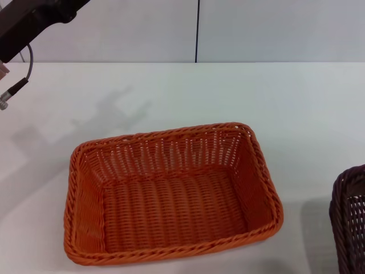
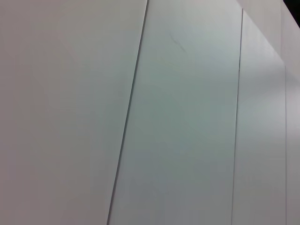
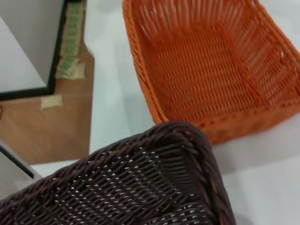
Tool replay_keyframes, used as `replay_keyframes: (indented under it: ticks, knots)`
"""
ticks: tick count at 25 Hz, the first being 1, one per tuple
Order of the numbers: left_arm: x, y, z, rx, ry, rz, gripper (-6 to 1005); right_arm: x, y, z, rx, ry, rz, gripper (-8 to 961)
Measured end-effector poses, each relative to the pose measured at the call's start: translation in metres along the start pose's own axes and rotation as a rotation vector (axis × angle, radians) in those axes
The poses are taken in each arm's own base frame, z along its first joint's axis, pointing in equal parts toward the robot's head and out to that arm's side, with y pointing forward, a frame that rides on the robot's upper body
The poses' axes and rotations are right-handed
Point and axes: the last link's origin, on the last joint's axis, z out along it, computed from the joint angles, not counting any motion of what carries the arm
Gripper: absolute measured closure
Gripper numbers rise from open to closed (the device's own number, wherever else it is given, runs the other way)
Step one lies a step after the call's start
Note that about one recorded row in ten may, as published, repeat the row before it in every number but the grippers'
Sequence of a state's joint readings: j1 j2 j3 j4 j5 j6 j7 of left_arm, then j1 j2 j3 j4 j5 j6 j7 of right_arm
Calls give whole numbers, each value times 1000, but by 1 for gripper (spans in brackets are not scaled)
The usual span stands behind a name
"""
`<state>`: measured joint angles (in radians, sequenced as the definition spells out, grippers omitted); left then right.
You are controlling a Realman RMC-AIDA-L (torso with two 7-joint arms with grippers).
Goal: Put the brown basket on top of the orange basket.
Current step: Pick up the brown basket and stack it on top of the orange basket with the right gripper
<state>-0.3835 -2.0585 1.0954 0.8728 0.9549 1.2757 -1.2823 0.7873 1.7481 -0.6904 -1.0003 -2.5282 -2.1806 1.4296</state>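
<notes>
Head view first: orange basket [image 1: 171, 194] sitting open and empty at the near middle of the white table [image 1: 228, 97], long side running left to right. Brown basket [image 1: 349, 220] just poking in at the near right edge, well apart from the orange one — only a corner of dark weave visible, and whether resting on the table or already lifted, impossible to say from here. Left arm [image 1: 28, 23] raised at the far left corner, clear of both baskets, apparently parked. No right gripper anywhere in this picture.

Left wrist view: nothing but pale wall panels [image 2: 187, 117] and their seams. No basket, no fingers, so no telling the left hand's state.

Right wrist view: now the useful part. Brown basket [image 3: 140, 187] filling the close foreground, braided corner rim close to the orange basket [image 3: 211, 65] wall, with bare table between. Table edge and wooden floor [image 3: 56, 122] beyond — something the head view never shows. Right hand's own fingers out of sight, so clamped on the rim or not — cannot tell.

Risks from here: a one-sided hold on a wide, springy basket likely to tilt it, catching a low corner on the orange rim and shoving that basket along. Off-square placement likely to leave it perched crooked rather than seated.
</notes>
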Motion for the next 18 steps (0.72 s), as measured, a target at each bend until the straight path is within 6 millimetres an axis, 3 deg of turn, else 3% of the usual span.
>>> replay_keyframes:
  ticks: [18]
  knots:
    - [-3,-1,-1,6,-5,-4,258,-19,-2,10,-5,-214,-58,786]
